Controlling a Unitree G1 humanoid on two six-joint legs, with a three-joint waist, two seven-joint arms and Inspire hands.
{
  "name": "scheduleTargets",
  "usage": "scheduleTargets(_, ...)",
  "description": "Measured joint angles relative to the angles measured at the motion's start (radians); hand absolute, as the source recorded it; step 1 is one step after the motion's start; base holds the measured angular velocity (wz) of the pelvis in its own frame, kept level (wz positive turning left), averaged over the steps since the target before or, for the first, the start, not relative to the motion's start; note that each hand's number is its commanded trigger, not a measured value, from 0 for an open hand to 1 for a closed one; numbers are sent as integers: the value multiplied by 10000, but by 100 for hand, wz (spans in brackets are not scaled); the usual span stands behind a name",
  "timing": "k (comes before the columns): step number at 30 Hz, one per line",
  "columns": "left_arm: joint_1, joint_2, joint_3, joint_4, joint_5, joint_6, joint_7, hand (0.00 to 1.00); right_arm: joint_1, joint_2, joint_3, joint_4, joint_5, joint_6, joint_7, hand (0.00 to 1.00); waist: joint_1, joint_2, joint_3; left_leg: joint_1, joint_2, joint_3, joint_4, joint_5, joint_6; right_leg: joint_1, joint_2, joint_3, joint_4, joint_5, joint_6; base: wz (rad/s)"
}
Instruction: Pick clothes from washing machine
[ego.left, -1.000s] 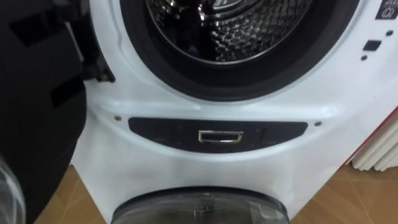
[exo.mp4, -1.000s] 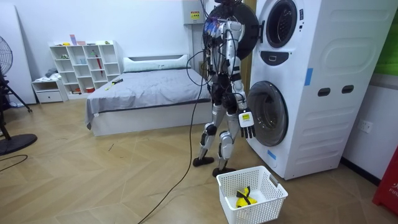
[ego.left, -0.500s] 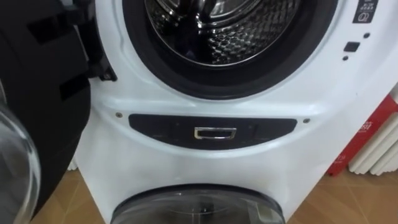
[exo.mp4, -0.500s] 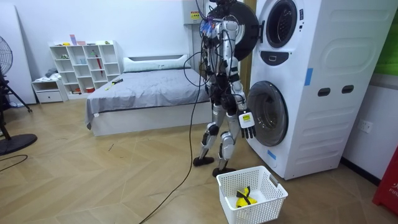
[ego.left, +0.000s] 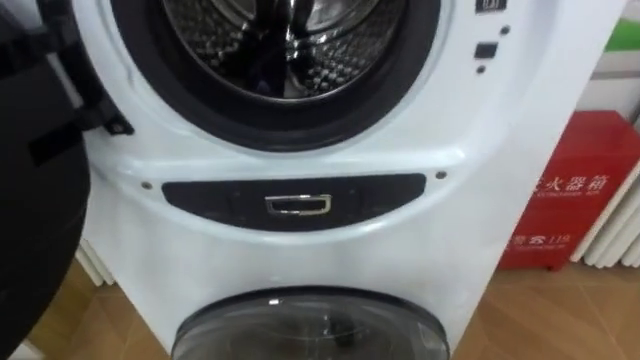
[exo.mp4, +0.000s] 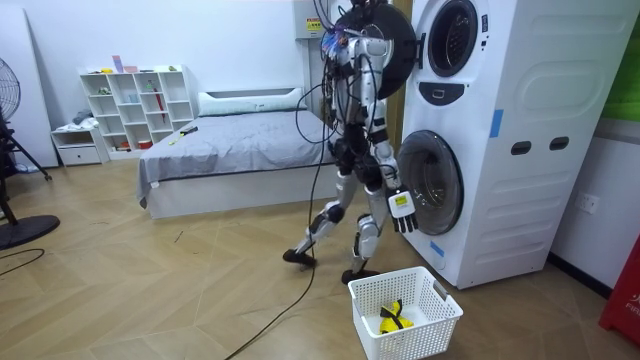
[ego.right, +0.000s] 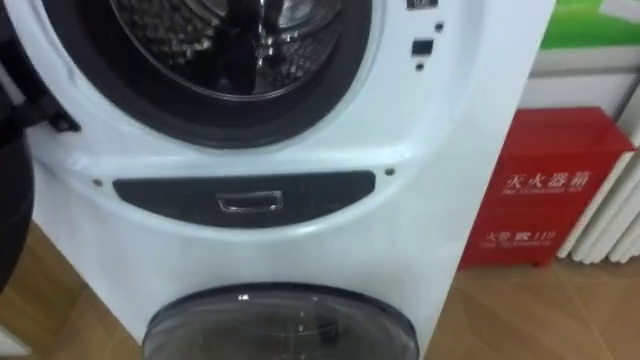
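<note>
Right hand (exo.mp4: 403, 213) is hanging by the robot's thigh in the room view, fingers drooping relaxed and holding nothing. Robot's standing right up against the stacked washers, one leg stretched out behind. Going left to right from its eyes: the upper washing machine (ego.left: 420, 250) is showing its black door (ego.left: 35, 190) wide open, then the steel drum (ego.left: 290, 45), where I can't tell if anything's inside, then a red box (ego.left: 575, 190). A yellow-and-black bundle (exo.mp4: 392, 318) is lying in the white basket (exo.mp4: 425, 333) by its feet.

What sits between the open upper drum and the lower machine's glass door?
A dark curved panel with a small chrome handle at its middle; both eye views show it.
</note>
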Motion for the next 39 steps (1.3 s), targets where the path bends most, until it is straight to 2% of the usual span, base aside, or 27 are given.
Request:
scheduleTargets(1,-120,4,-55,-55,154,-7,-26,0,-74,32,-62,-5,-15,25,-43,0,-37,-1,3,128,-5,-13,-498,-206,35,-194,-10,-32,116,26,-8,20)
scheduleTargets(2,-320,1,-118,-124,373,-28,-33,0,-180,123,-140,-6,-14,39,-70,0,-1,-26,14,376,11,-25,-1445,-527,98,-531,-52,-108,235,164,-13,8)
scheduleTargets(3,-405,-14,-270,-131,518,-36,-55,0,-217,161,-191,-8,4,38,-75,0,16,-35,13,532,5,-28,-2237,-685,153,-764,-69,-136,175,405,6,0)
scheduleTargets(4,-404,-25,-317,-114,567,-49,-101,0,-219,169,-258,-8,4,39,-75,0,17,-39,16,595,-15,-21,-2570,-759,216,-862,-86,-143,159,530,20,-4)
scheduleTargets(6,-268,-15,-570,4,621,-43,-196,0,-123,199,-308,-92,108,58,-229,0,50,-79,-4,607,-335,62,-3401,-868,507,-1126,-239,-106,-58,1194,160,-6)
scheduleTargets(7,-143,-22,-661,115,562,-59,-215,0,-108,195,-324,-122,192,63,-302,0,49,-117,-13,472,-546,185,-3549,-876,790,-1163,-361,4,-359,1614,267,-4)
scheduleTargets(8,-87,-22,-672,259,499,-68,-227,0,-97,207,-317,-124,207,75,-351,0,40,-179,-39,380,-710,286,-3546,-819,953,-1157,-468,85,-563,1870,322,-6)
scheduleTargets(9,22,-14,-662,421,407,-65,-229,0,-100,224,-326,-151,242,121,-398,0,18,-292,-136,181,-1025,436,-3531,-671,1202,-1103,-639,328,-1062,2405,540,-7)
scheduleTargets(10,311,-10,-663,457,316,-65,-225,0,-27,214,-340,-178,250,175,-418,0,-12,-378,-142,63,-1223,628,-3500,-520,1396,-1021,-801,608,-1379,2760,1122,-9)
scheduleTargets(11,470,-20,-666,485,200,-65,-224,0,9,194,-341,-185,287,180,-443,0,30,-335,-129,40,-1247,755,-3447,-472,1471,-1013,-902,736,-1176,2750,1419,5)
scheduleTargets(12,726,-22,-666,660,142,-56,-208,0,192,172,-344,-189,426,208,-484,0,-57,-262,-134,36,-1139,1001,-3354,-440,1534,-928,-1140,834,8,1984,1408,44)
scheduleTargets(13,819,29,-631,670,128,-54,-172,0,296,166,-342,-184,545,230,-483,0,-192,-294,-130,23,-962,1482,-3353,-295,1456,-596,-1516,818,1143,914,1484,71)
scheduleTargets(14,802,40,-633,670,124,-64,-158,0,323,148,-339,-166,552,233,-481,0,-245,-332,-124,-2,-879,1793,-3368,-227,1376,-381,-1745,839,1671,391,1494,103)
scheduleTargets(15,749,-2,-673,661,121,-87,-138,0,381,76,-315,-73,582,220,-484,0,-226,-401,-141,-31,-815,2244,-3437,-112,1243,179,-2147,991,2400,-561,1785,90)
scheduleTargets(16,760,-33,-659,658,121,-115,-164,0,392,56,-301,107,578,171,-486,0,-113,-609,-243,47,-922,2615,-3555,117,939,705,-2378,1299,2551,-1272,2146,63)
scheduleTargets(17,758,-20,-629,657,117,-113,-190,0,334,86,-269,219,579,147,-491,0,90,-740,-238,41,-1086,2702,-3544,183,897,831,-2458,1550,2277,-1538,2182,-17)
scheduleTargets(18,861,-110,-478,687,14,-106,-197,0,111,83,-110,523,487,124,-537,0,442,-698,-172,41,-1326,2700,-3503,244,907,916,-2310,1937,1795,-1687,1960,-66)
scheduleTargets(19,974,-200,-163,696,-233,-109,-233,0,-15,102,-114,522,377,86,-598,0,548,-535,-185,23,-1316,2430,-3586,426,980,1018,-2003,2115,1249,-1363,1891,-74)
scheduleTargets(20,971,-204,10,694,-257,-115,-233,0,-14,170,-109,508,345,55,-593,0,601,-527,-186,39,-1283,2352,-3689,488,1018,1082,-1868,2157,973,-1202,1849,-55)
scheduleTargets(21,966,-185,319,690,-260,-176,-225,0,-17,313,-106,506,298,48,-507,0,629,-606,-177,46,-1139,2354,-3790,545,986,1229,-1632,2198,479,-867,1747,-35)
scheduleTargets(22,969,-177,448,690,-273,-210,-209,0,-4,394,-105,506,271,49,-415,0,615,-659,-116,38,-1015,2435,-3839,547,972,1395,-1493,2197,97,-634,1723,-30)
scheduleTargets(25,950,-182,459,651,-300,-274,-189,0,16,399,-97,507,273,45,-277,0,612,-875,-154,46,-908,2648,-3896,528,949,1492,-1368,2201,-330,-352,1704,-20)
scheduleTargets(29,945,-139,460,639,-313,-326,-199,0,15,399,-100,470,272,45,-156,0,627,-1065,-178,35,-764,2675,-3870,481,882,1551,-1198,2241,-718,-188,1670,-8)
scheduleTargets(33,949,-52,479,639,-682,-335,-198,0,-25,374,-103,404,148,44,-27,0,650,-1037,-165,53,-643,2468,-3701,401,816,1704,-1075,2251,-861,-174,1634,-8)
scheduleTargets(35,946,-66,579,640,-689,-394,-209,0,-87,343,-154,404,58,34,-48,0,625,-1008,-126,97,-637,2304,-3708,401,817,1737,-1053,2252,-861,-177,1630,-5)
scheduleTargets(37,917,-66,662,655,-806,-494,-229,0,-192,320,-289,398,-28,26,-64,0,591,-935,-49,94,-666,1910,-3724,401,817,1790,-1058,2212,-894,-178,1631,0)
scheduleTargets(39,833,-37,659,713,-1227,-553,-238,0,-218,320,-326,402,-64,20,-73,0,605,-899,-20,84,-683,1908,-3751,401,817,1823,-1077,2162,-1017,-177,1631,5)
